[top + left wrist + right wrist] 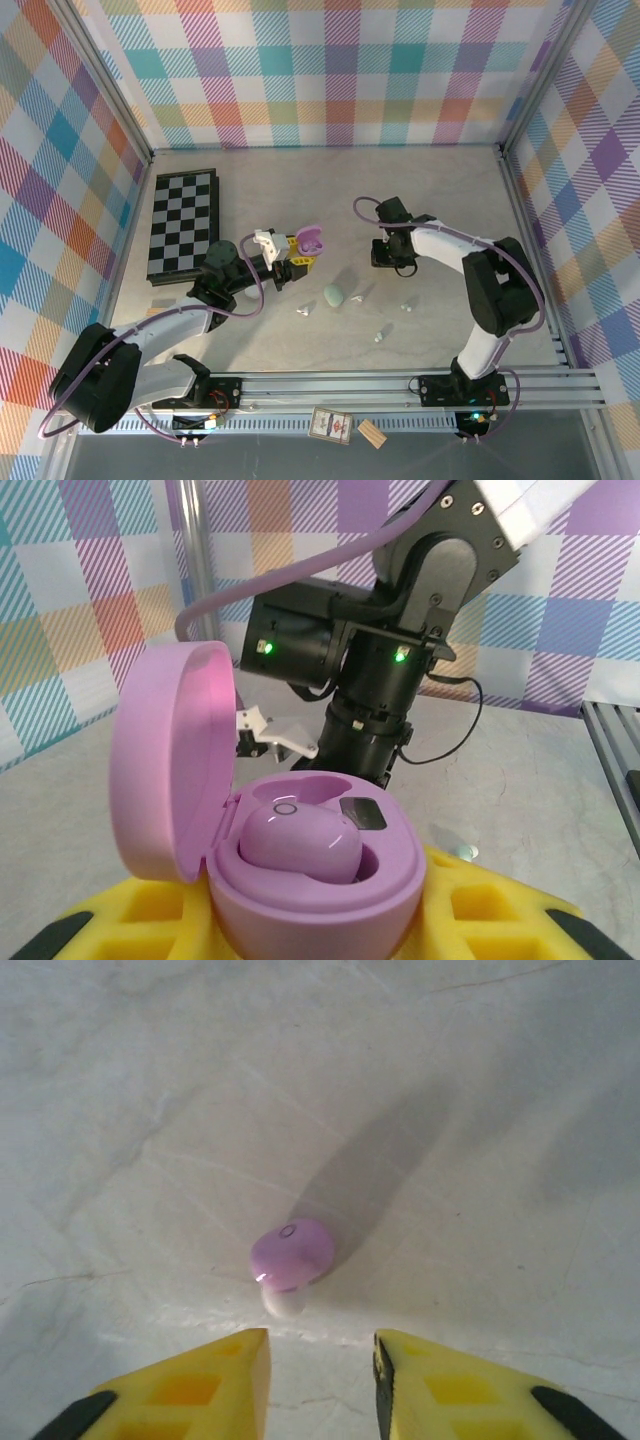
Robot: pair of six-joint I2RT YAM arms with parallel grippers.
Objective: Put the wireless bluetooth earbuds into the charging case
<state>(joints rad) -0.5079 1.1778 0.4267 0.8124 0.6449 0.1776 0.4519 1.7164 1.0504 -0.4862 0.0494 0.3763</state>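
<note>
Gripping case (320,908), seated earbud (300,842), loose earbud (291,1254)

No words or numbers can be read; a small ring marks the seated earbud (300,842) and the loose earbud (291,1253), and print on the card (331,425) is too small.

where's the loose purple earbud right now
In the right wrist view, the loose purple earbud lies on the table just ahead of the open right gripper, untouched; the purple case is in the left gripper.

arms (440,240): white links, black joints | cables (290,570): lilac | fingers (200,1390): yellow plastic
</note>
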